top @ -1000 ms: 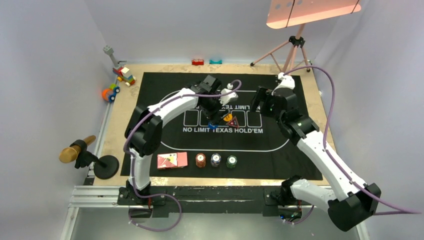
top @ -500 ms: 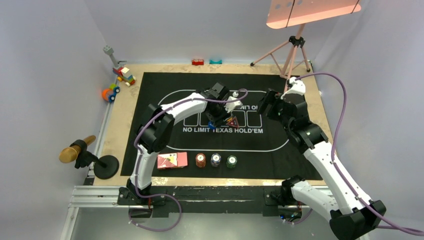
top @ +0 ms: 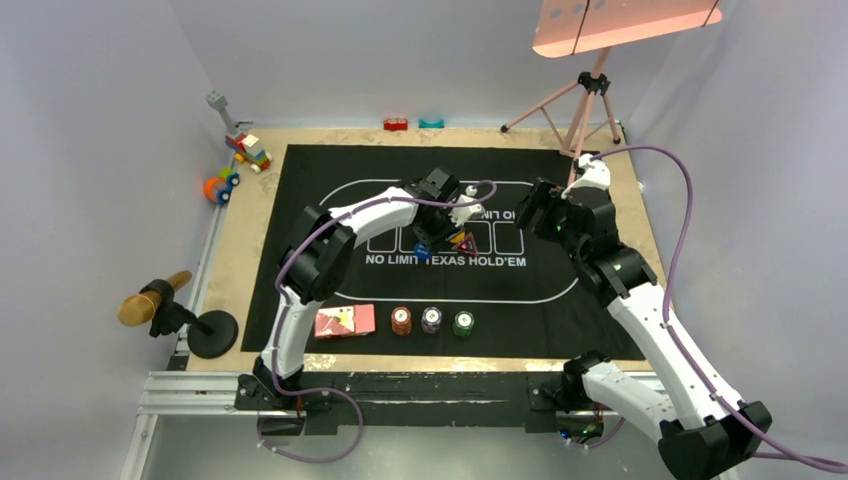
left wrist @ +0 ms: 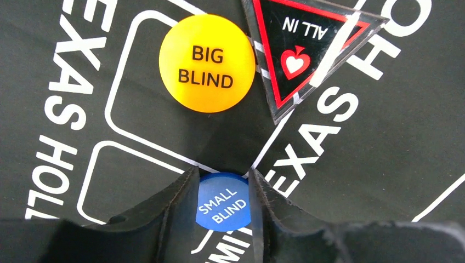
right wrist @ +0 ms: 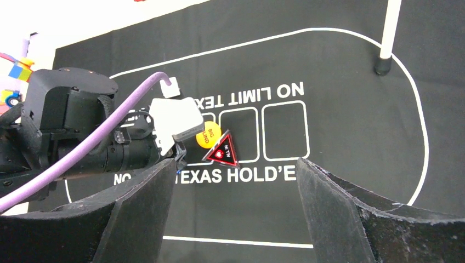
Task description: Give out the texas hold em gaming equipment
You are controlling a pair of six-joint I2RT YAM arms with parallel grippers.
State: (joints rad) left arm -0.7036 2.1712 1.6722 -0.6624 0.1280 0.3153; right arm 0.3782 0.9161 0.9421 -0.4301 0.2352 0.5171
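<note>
My left gripper [left wrist: 222, 176] is shut on the blue SMALL BLIND disc [left wrist: 224, 204], one finger on each side of it, low on the black mat [left wrist: 384, 164]. Just beyond lie the orange BIG BLIND disc [left wrist: 207, 63] and the red-edged ALL IN triangle marker [left wrist: 299, 52], edges nearly touching. In the top view the left gripper [top: 424, 248] sits mid-mat beside the triangle [top: 463, 243]. My right gripper [right wrist: 236, 181] is open and holds nothing, hovering right of them [top: 528, 210]. A red-backed card pack [top: 344, 321] and red [top: 401, 320], blue-grey [top: 431, 319] and green [top: 463, 322] chip stacks stand near the mat's front edge.
Colourful toy blocks [top: 248, 150] and a toy car [top: 221, 185] lie at the back left off the mat. Small red [top: 396, 124] and teal [top: 431, 123] blocks sit by the back wall. A microphone stand [top: 165, 300] is at left, a tripod [top: 585, 100] at back right.
My left gripper has shifted slightly right and closed its jaws on the blue disc. The right arm drew back to the right, still open.
</note>
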